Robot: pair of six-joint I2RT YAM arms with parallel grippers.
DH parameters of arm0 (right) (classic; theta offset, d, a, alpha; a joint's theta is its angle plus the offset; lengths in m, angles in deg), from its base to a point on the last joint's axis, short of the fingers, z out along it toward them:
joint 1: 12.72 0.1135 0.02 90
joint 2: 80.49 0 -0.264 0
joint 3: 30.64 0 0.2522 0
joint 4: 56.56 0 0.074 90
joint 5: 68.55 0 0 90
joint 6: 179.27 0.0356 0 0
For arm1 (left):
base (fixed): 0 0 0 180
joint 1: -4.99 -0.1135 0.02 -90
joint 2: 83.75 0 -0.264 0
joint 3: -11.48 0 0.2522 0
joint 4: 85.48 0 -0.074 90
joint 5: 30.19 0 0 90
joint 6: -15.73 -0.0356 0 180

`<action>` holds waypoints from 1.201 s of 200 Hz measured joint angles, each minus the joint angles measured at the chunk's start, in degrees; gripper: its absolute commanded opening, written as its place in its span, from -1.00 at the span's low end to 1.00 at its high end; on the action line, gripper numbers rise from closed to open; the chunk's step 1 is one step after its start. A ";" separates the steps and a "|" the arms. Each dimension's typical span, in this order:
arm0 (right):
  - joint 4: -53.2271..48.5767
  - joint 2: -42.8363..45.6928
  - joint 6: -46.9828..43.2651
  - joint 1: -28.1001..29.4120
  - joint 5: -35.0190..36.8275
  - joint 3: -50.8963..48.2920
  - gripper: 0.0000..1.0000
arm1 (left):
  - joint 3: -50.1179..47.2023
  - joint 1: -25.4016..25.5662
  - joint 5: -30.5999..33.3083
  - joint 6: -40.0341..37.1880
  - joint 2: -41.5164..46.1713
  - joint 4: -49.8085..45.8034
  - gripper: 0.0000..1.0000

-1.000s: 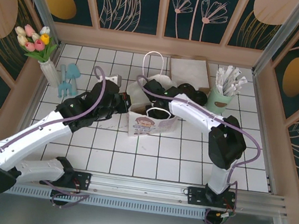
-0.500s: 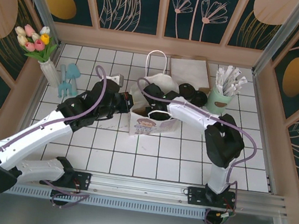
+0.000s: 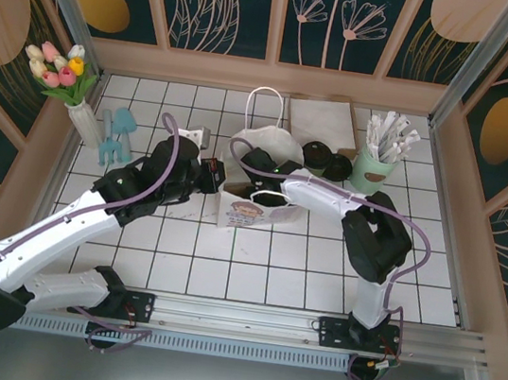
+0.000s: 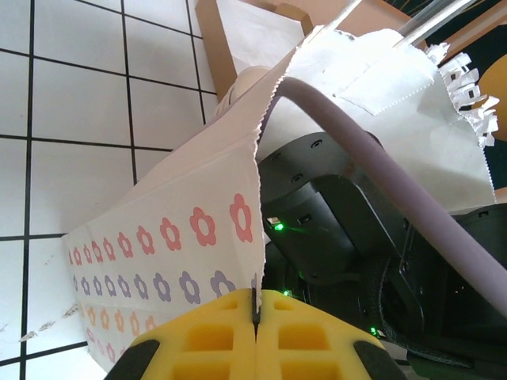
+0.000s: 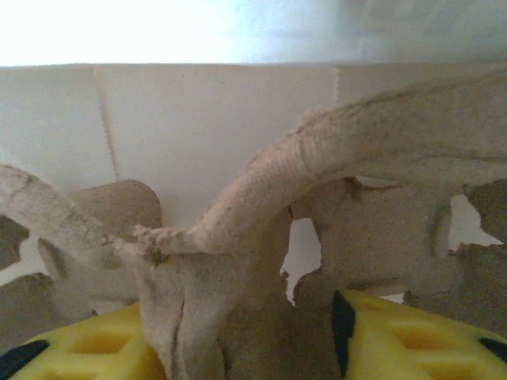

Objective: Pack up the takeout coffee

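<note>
Tulip vase (image 3: 86, 120) stands far left; mint cup of sticks (image 3: 371, 172) far right.

White tiled tabletop (image 3: 224, 262), dark floral wall panels (image 3: 224, 4) in pale wooden frames (image 3: 279, 12)

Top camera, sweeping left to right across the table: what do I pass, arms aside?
Tulip vase → small pale blue object → paper bag → two round black lids → mint cup of white sticks.

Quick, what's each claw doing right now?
Left claw: closed, pinching the paper bag by its edge.
Right claw: jaws apart around brown pulp cardboard; gripping or not cannot be told.
</note>
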 measured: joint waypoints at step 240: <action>-3.98 9.51 -39.58 0.44 -15.02 2.29 -0.76 | 4.09 -0.39 1.49 -6.01 -0.81 -4.63 -1.00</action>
